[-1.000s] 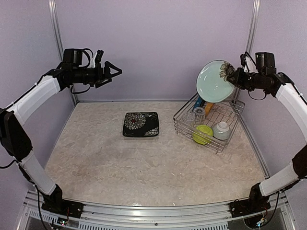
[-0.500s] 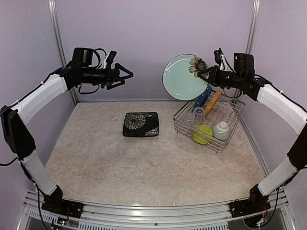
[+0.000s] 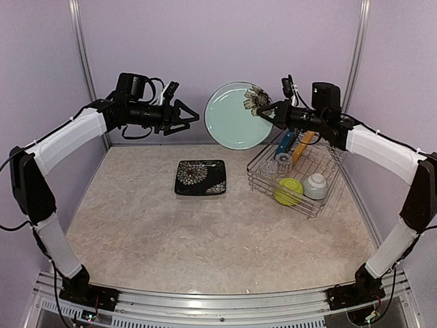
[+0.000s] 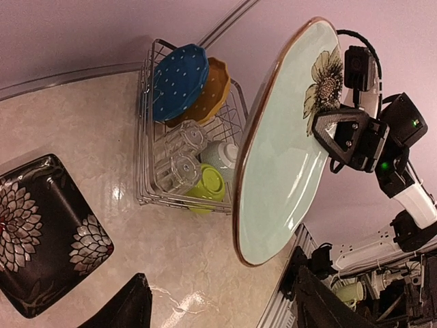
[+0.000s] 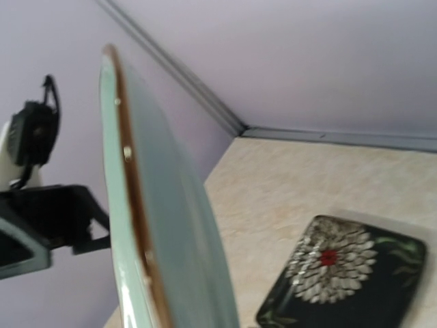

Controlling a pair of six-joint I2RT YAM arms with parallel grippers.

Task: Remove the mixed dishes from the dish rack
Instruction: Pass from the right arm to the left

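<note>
Plate (image 3: pixel 234 117), teal, is held on edge at upper centre of the top view, pinched at its flowered rim by the right gripper (image 3: pixel 268 113), fingers closed. Glazed, stiff and breakable, it is judged slippery. Its free left rim suits the left gripper (image 3: pixel 190 115), fingers spread and empty.

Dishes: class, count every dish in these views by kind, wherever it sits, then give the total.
Plates: 4 (round blue white-dotted plate, round yellow plate, round teal flowered plate, square black flowered plate)
Bowls: 2 (lime-green bowl, pale grey-green bowl)
Glasses: 2 (clear glass, second clear glass)
Total: 8
</note>
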